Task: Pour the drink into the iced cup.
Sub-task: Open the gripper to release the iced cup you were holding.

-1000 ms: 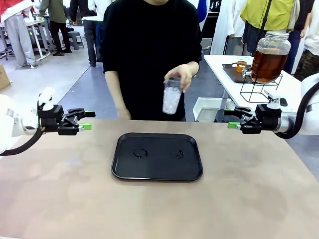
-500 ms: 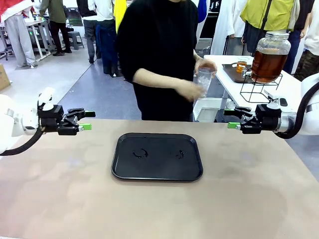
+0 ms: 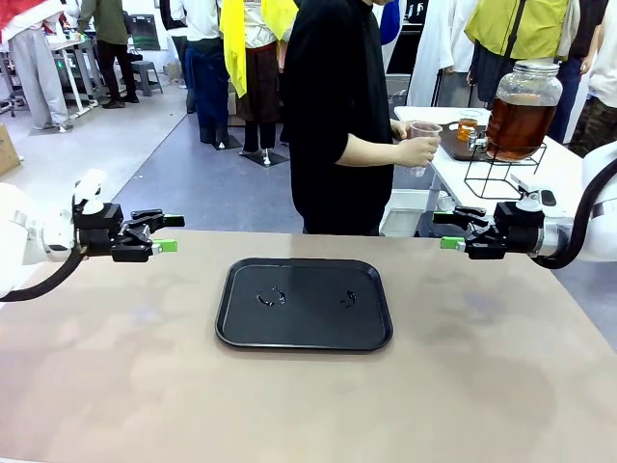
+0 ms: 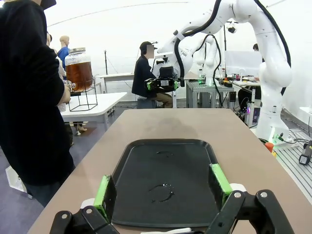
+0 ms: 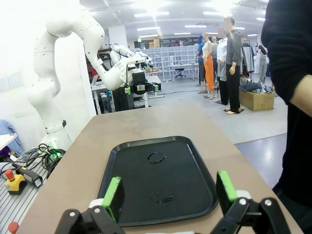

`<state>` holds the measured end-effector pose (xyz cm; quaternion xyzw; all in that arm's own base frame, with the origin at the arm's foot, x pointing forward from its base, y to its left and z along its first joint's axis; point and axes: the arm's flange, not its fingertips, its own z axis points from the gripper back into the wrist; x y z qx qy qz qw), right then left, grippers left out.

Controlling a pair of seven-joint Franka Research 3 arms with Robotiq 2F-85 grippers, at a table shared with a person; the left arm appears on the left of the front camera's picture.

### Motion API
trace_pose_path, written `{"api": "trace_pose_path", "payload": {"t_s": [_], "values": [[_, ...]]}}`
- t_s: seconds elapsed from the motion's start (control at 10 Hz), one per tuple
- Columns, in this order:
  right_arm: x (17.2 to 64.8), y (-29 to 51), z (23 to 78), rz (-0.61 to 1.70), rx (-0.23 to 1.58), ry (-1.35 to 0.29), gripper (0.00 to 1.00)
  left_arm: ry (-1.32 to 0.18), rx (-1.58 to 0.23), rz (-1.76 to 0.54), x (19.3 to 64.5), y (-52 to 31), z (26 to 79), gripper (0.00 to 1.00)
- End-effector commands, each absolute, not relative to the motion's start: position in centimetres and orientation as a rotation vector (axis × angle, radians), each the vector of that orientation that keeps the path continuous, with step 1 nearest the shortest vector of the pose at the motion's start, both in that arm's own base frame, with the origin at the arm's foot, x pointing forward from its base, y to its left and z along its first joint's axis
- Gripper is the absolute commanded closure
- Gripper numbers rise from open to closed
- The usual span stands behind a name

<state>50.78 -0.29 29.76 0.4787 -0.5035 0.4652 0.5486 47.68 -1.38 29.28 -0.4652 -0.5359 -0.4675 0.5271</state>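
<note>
Left tool [image 3: 166, 233] at mid-left, fingers spread, holding nothing. At centre, one black tray [image 3: 241, 323] on the tabletop [image 3: 116, 386] carries two small wet marks. Upper right, a person's hand [image 3: 416, 151] holds one clear cup [image 3: 423, 132], contents hard to make out, beside the one drink dispenser jar [image 3: 522, 108], partly full of brown liquid. Right tool [image 3: 450, 231] gapes, empty.

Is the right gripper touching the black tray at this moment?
Apart. In the front view the right gripper hangs with open jaws off to the side of the black tray, bare tabletop between them. The right wrist view shows the tray lying beyond its fingertips.
</note>
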Motion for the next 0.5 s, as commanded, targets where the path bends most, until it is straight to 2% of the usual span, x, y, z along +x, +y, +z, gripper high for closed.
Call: {"api": "trace_pose_path", "payload": {"t_s": [0.0, 0.4], "values": [[50.88, -0.27, 30.02, 1.104, 1.128, -1.195, 0.00, -1.304, -1.102, -1.111, 47.77, -1.46, 29.30, 0.00], [50.88, -0.27, 30.02, 1.104, 1.128, -1.195, 0.00, -1.304, -1.102, -1.111, 47.77, -1.46, 29.30, 0.00]]}}
